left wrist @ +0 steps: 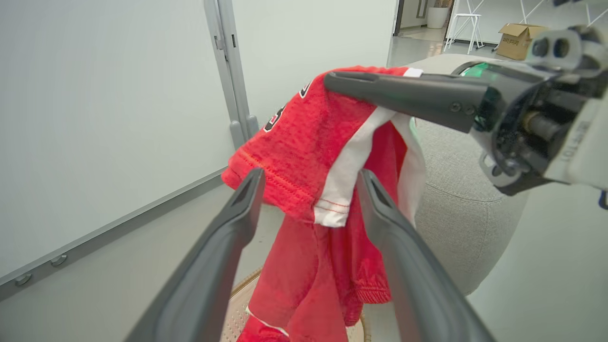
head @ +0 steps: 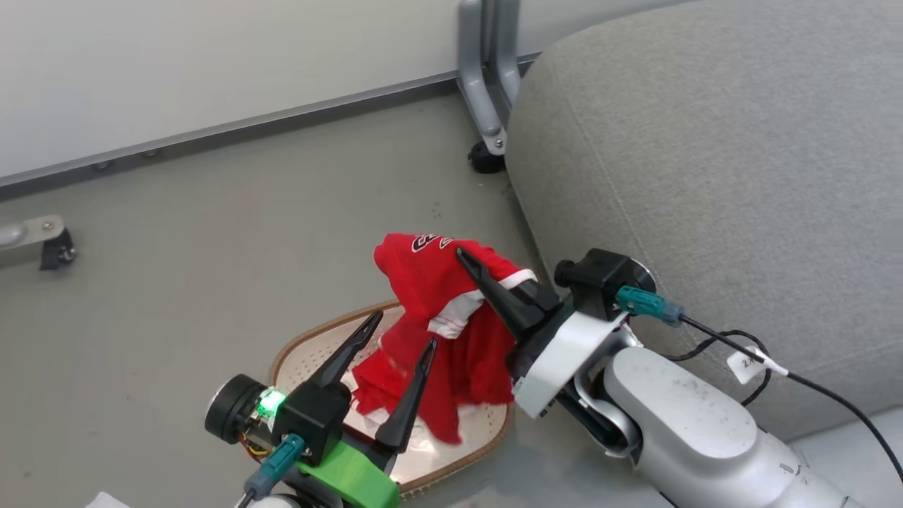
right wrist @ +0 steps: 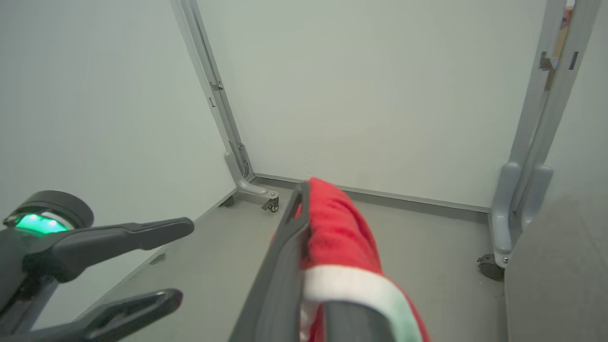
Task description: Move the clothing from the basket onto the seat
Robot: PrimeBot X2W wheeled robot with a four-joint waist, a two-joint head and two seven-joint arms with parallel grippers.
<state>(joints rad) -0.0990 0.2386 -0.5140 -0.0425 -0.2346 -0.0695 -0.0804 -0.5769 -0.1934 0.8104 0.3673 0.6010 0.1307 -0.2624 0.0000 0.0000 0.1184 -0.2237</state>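
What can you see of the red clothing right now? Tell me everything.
The clothing is soft red fabric with white trim and part of a dark-edged white print near its top. The right gripper is shut on its upper fold and holds it bunched above the basket. Its lower folds droop toward the basket floor; contact there is unclear. The open left gripper brackets the hanging part, fingers apart. The clothing hangs beside the grey seat, not on it.

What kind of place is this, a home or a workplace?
Probably a lab or office, not a home: white partition panels on wheeled grey posts, a bare grey floor, a cardboard box further back.
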